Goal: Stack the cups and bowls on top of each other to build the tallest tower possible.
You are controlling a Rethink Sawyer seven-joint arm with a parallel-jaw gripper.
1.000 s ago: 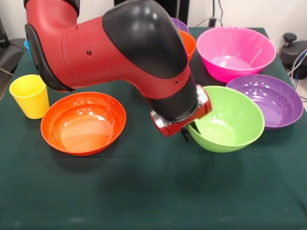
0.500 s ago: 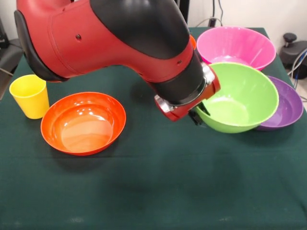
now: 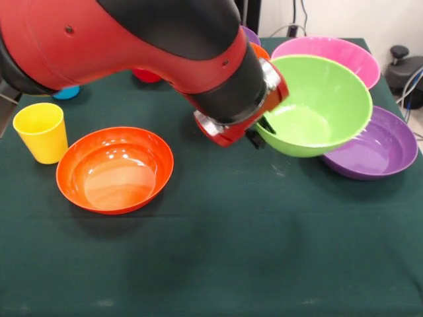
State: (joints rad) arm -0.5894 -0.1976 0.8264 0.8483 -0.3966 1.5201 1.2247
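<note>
1. The gripper [image 3: 259, 134] is pinching the green bowl [image 3: 314, 105] by its near rim — lifting it clear of the table [image 3: 218, 264].
2. The bowl is hanging in front of the pink bowl [image 3: 344, 49] and above the purple bowl [image 3: 370, 152].
3. The wide orange bowl [image 3: 115, 169] and yellow cup [image 3: 41, 132] are sitting apart.

text: none readable | labels: none | brands: none | numbers: none | signs: none

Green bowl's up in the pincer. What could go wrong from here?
1. The pincer grips the green bowl only at its near rim, so the bowl hangs to one side; it may tilt or slip out in transit.
2. The lifted bowl hangs over the purple bowl and in front of the pink bowl; a low swing might knock them.
</note>
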